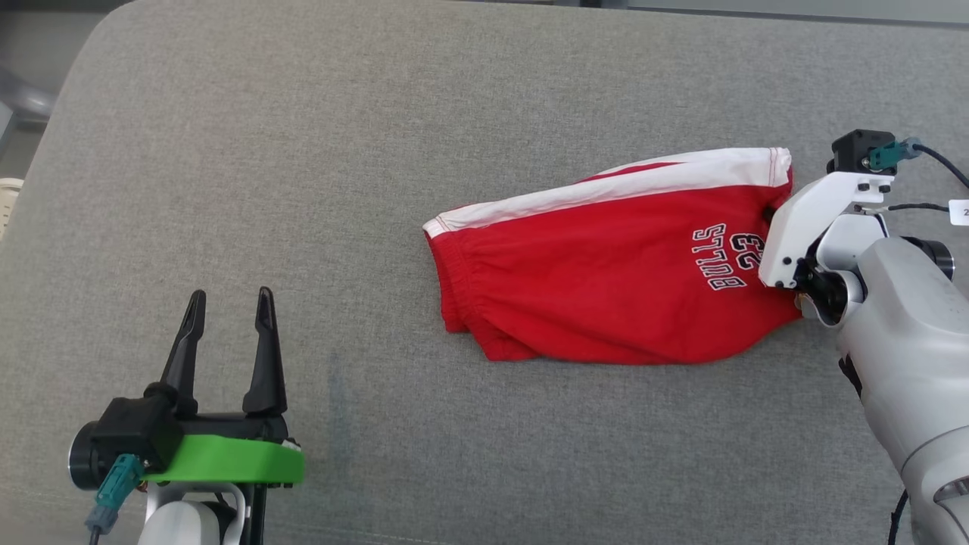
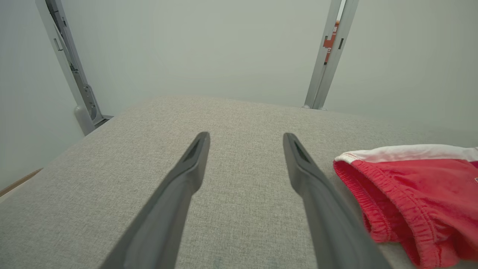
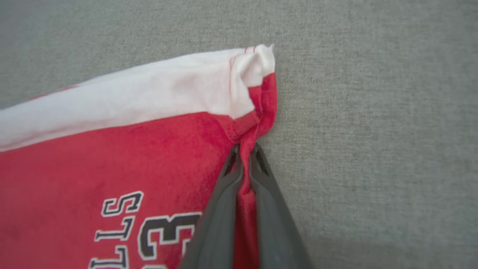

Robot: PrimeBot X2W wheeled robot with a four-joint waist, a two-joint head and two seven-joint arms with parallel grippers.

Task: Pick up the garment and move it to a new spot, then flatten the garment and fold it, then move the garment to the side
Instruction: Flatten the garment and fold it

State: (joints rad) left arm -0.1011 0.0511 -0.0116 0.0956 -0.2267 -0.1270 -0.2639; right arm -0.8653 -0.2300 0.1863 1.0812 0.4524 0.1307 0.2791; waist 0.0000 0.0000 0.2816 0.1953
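Observation:
A pair of red shorts point(image 1: 606, 280) with a white side stripe and printed lettering lies folded on the grey cushion, its elastic waistband toward the left. My right gripper point(image 3: 244, 151) is shut on the hem edge of the red shorts point(image 3: 112, 160), with a pinch of red cloth between its fingers. In the head view the right wrist point(image 1: 795, 227) covers the shorts' right end and hides the fingertips. My left gripper point(image 1: 231, 303) stands open over bare cushion at the lower left, well apart from the shorts point(image 2: 418, 194), which lie to the right of its fingers point(image 2: 194, 160).
The grey fabric cushion point(image 1: 303, 151) spreads wide to the left of and beyond the shorts. Two metal frame posts point(image 2: 328, 56) stand behind the cushion's far edge in front of a pale wall. The cushion's left edge point(image 1: 45, 151) drops off toward the floor.

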